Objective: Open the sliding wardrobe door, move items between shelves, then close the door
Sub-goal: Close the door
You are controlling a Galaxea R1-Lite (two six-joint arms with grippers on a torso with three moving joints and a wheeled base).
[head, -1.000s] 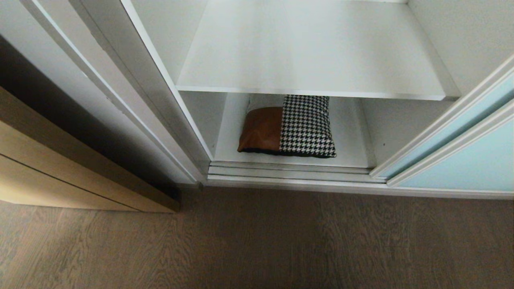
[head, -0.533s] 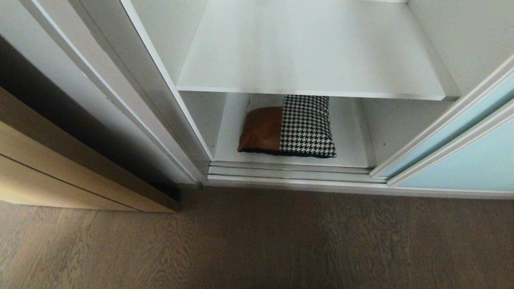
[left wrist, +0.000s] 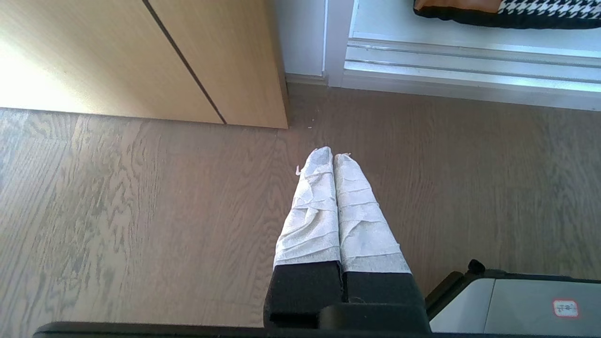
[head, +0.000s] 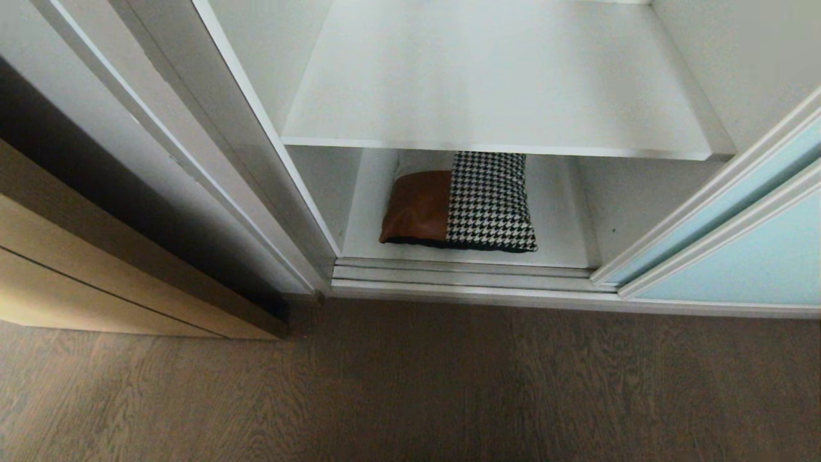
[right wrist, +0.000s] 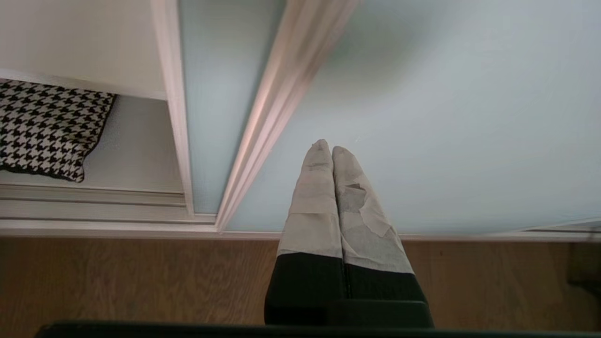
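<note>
The sliding wardrobe door (head: pixel 744 256) of pale aqua frosted glass stands pushed to the right, leaving the compartment open. On the bottom shelf (head: pixel 558 212) lies a cushion, rust-brown on the left and houndstooth on the right, with a black edge. Above it the upper shelf (head: pixel 500 83) is bare. My right gripper (right wrist: pixel 327 149) is shut and empty, pointing at the aqua glass (right wrist: pixel 446 117) low near the floor, right of the door frame (right wrist: pixel 272 112). My left gripper (left wrist: pixel 333 154) hangs shut and empty over the wooden floor (left wrist: pixel 141 197). Neither arm shows in the head view.
A tan wooden panel (head: pixel 96 269) stands at the left beside the wardrobe's white side wall (head: pixel 192 128). The silver floor track (head: pixel 462 276) runs along the wardrobe's front. A corner of the robot's base (left wrist: pixel 512 300) shows beside the left gripper.
</note>
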